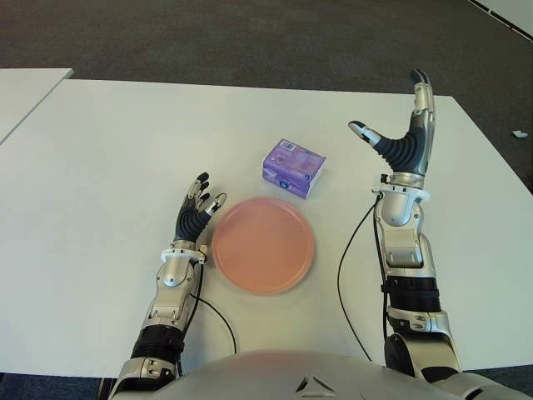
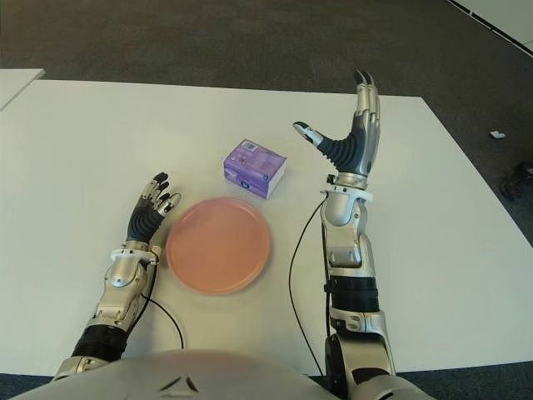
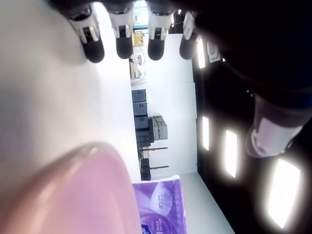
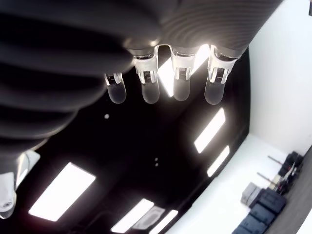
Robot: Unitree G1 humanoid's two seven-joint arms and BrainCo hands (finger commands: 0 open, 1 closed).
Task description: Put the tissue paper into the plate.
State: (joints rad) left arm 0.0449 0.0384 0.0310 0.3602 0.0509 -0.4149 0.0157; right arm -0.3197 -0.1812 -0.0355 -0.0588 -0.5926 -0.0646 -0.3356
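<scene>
Right robot hand (image 1: 405, 133) raised, fingers spread, holding nothing, purple tissue paper (image 1: 293, 167) pack behind pink plate (image 1: 263, 245), left robot hand (image 1: 198, 210) relaxed.

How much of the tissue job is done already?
Nothing is done yet. The purple tissue paper pack lies on the white table beyond the empty round pink plate. The right hand is raised and open beside the pack; the left hand holds nothing. Grasping and placing remain.

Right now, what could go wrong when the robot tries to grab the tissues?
The tissue pack lies just beyond the plate, so a clumsy reach might push it farther away. The open right hand is raised to the pack's right and must come down; the left hand beside the plate could bump it.
</scene>
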